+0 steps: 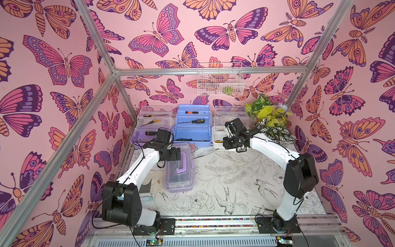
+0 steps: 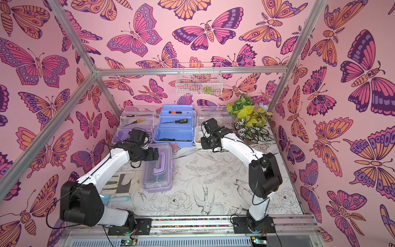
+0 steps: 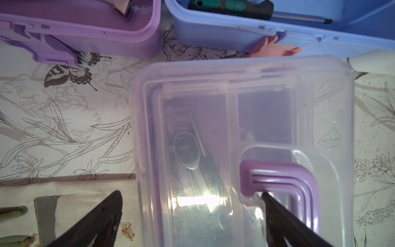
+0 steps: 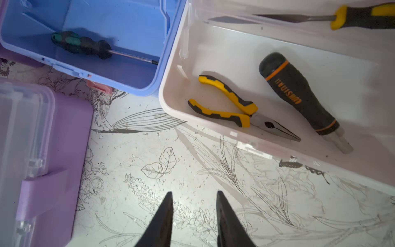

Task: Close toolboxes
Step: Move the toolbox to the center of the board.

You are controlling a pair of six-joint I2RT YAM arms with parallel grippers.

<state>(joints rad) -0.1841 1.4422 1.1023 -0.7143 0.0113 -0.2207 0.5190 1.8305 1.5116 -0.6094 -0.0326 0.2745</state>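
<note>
Pliers (image 4: 245, 104) in open white toolbox (image 4: 213, 53), blue toolbox (image 4: 117, 25) beside (screwdriver (image 4: 85, 46) inside)

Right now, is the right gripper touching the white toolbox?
Apart. The right wrist view shows bare table between the right gripper and the white toolbox.

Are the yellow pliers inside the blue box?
No, the yellow pliers lie in the white toolbox, beside a black-and-orange screwdriver handle.

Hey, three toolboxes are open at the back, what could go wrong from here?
Likely risks: the left gripper stands open over the closed lilac toolbox, one finger close by its handle, so retreating might snag it. The yellow-handled screwdriver lies loose on a tray of the white toolbox and might jam the folding.
</note>
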